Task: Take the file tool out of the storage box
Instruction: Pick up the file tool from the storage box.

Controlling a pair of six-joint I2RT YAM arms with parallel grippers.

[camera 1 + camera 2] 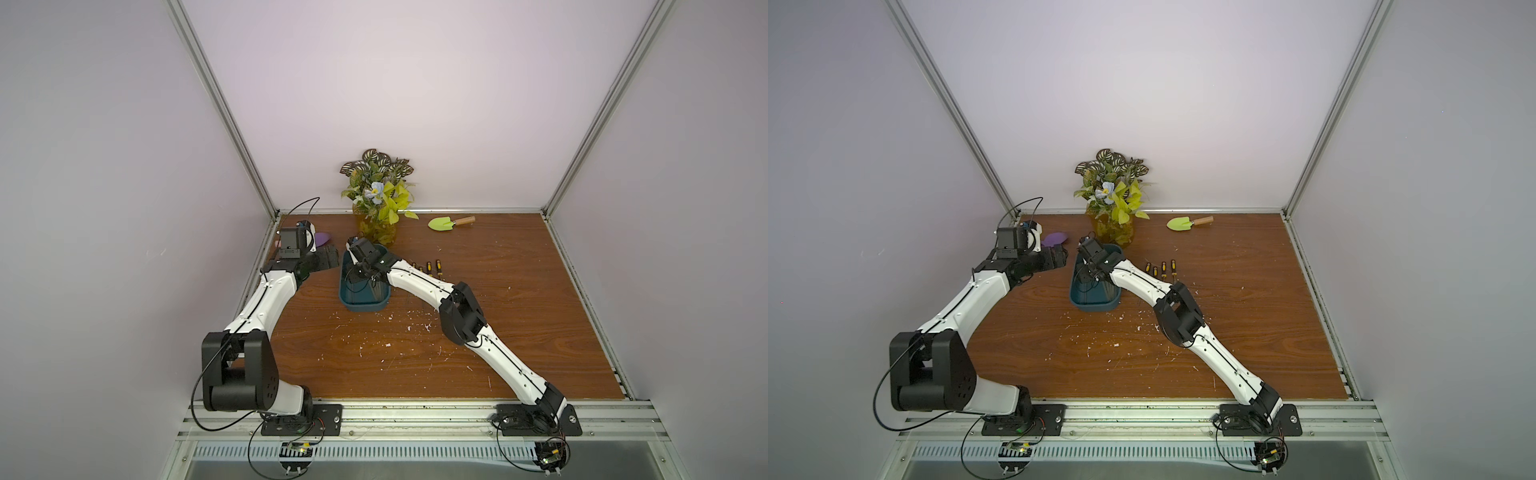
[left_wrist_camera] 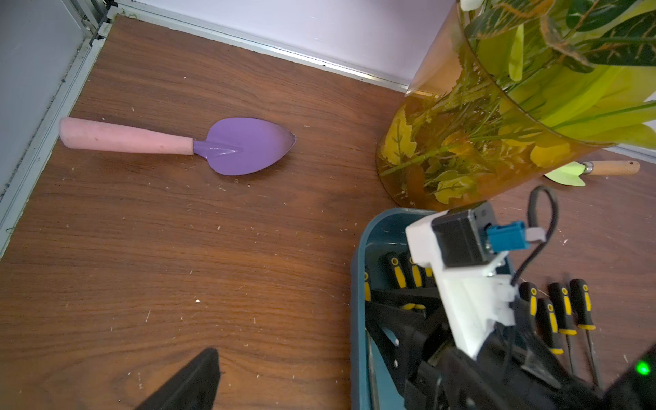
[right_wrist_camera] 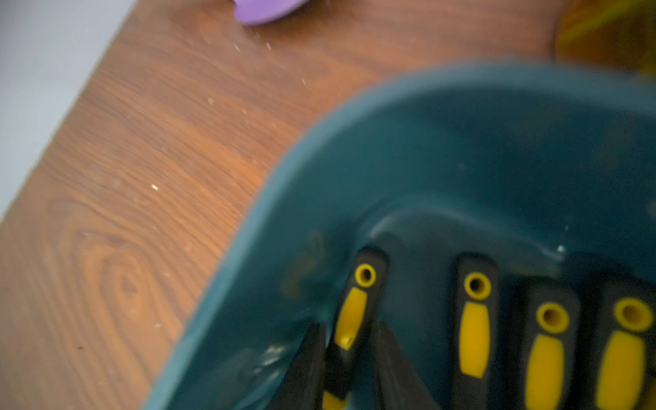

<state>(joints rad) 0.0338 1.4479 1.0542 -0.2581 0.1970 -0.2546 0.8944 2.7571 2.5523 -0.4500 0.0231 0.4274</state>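
the right pincer (image 3: 348,330) reaches into the teal storage box (image 3: 408,149) on the tabletop (image 1: 457,340), jaws straddling the leftmost file tool (image 3: 355,301) inside, grip impossible to tell, while the left pincer (image 1: 329,261) hangs spread left of it.

On the table (image 1: 478,340) the box (image 1: 365,308) sits left of centre, with the vase (image 1: 380,235) just behind it by the back wall. In the box, files (image 3: 475,319) lie side by side (handles toward the vase end); four more files (image 1: 428,267) lie in a row on the table just right of it. One trowel (image 1: 323,238) lies near the back left corner, and a second trowel (image 1: 446,223) lies right of the vase. The right gripper (image 3: 349,332) is down in the box astride one file's handle; the left gripper (image 1: 326,259) hangs left of the box
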